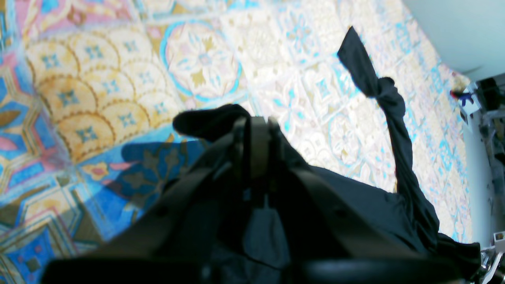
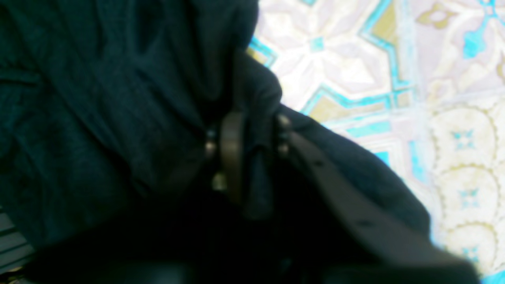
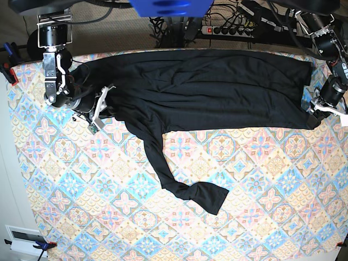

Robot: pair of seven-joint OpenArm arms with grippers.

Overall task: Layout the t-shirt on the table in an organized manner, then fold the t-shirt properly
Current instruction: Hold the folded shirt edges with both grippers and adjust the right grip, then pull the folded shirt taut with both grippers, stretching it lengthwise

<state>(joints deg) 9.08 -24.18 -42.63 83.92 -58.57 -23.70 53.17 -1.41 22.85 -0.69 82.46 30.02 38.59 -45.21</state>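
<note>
T-shirt (image 3: 217,87) across tiled table (image 3: 163,217) far edge, both end effectors apparently pinching fabric.

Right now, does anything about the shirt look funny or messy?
Yes. One sleeve trails away from the shirt toward the middle of the table, twisted into a bunch near its end instead of lying flat. The rest lies stretched along the far edge, with both grippers' jaws pinching its ends.
</note>
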